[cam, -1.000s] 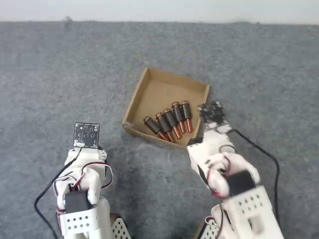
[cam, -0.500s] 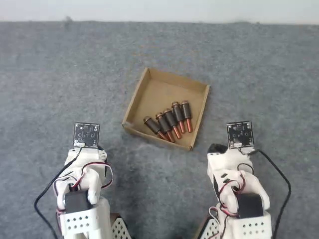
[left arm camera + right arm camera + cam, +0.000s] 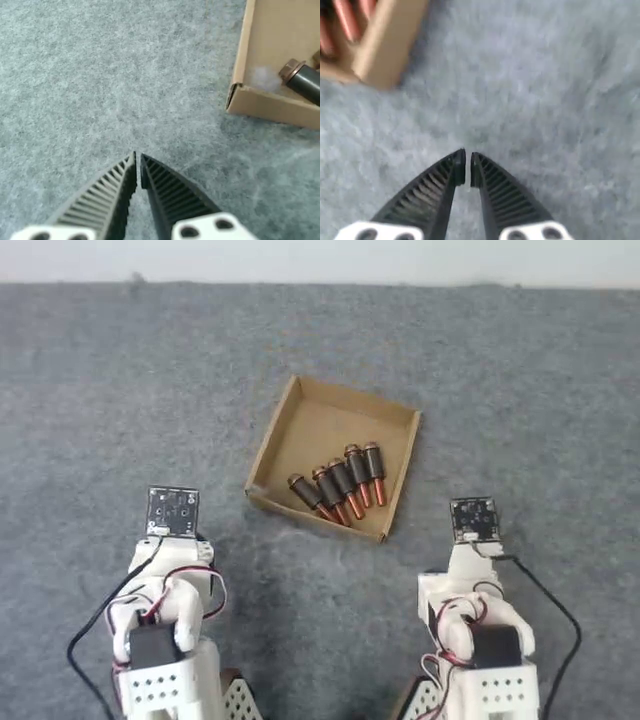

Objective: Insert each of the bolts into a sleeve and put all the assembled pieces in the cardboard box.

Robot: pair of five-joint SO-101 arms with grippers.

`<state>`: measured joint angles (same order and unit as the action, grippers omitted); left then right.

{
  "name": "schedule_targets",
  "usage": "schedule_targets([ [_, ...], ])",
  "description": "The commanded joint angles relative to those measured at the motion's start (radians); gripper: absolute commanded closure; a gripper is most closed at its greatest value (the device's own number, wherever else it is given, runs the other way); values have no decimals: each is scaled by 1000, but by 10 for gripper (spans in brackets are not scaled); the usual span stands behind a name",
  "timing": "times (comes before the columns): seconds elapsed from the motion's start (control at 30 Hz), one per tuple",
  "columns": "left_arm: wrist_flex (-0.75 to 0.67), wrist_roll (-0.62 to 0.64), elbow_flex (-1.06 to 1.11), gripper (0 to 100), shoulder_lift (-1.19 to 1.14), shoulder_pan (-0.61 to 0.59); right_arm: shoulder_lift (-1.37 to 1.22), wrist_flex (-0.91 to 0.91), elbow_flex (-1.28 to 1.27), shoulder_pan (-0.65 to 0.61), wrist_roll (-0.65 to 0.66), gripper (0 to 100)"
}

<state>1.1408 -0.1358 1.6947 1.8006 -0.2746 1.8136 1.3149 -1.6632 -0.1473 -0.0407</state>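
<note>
- A shallow brown cardboard box (image 3: 310,425) sits open at the middle of the grey felt-like table cover (image 3: 110,380), turned a little so that one corner points toward the near right.
- Five assembled pieces (image 3: 337,487) lie inside it – dark cylindrical sleeves with brownish bolt heads at their far ends and copper-coloured shafts poking out at their near ends. They form a tight side-by-side row in the near half of the box, against its near wall.
- The left arm (image 3: 165,590) stands at the near left, well apart from the box, with its wrist board facing up.
- The left gripper (image 3: 138,161) hangs over bare cover with its ribbed black jaws closed tip to tip and nothing between them. In its wrist view the box's near-left corner (image 3: 260,102) lies beyond it, with one bolt head and dark sleeve (image 3: 302,77) visible just inside.
- The right arm (image 3: 475,625) stands at the near right, close to the box's near-right corner but not touching it.
- The right gripper (image 3: 468,159) is likewise closed and empty over bare cover – only a hairline gap shows at the tips. Its wrist view catches a box corner (image 3: 385,45) with blurred copper shaft ends (image 3: 347,20) inside.
</note>
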Motion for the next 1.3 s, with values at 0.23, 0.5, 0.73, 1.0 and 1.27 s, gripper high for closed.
schedule_targets([
  [0.23,9,-5,-10,989,23,-5,-10,-19,-20,4,-6,989],
  [0.5,124,-5,-10,989,23,-2,-10,-19,-20,4,-5,989],
  [0.73,124,-6,-10,989,23,-5,-10,-19,-20,4,-5,989],
  [1.0,124,-6,-10,989,23,-5,-10,-19,-20,4,-5,989],
  [1.27,124,-6,-10,989,23,-5,-10,-19,-20,4,-5,989],
])
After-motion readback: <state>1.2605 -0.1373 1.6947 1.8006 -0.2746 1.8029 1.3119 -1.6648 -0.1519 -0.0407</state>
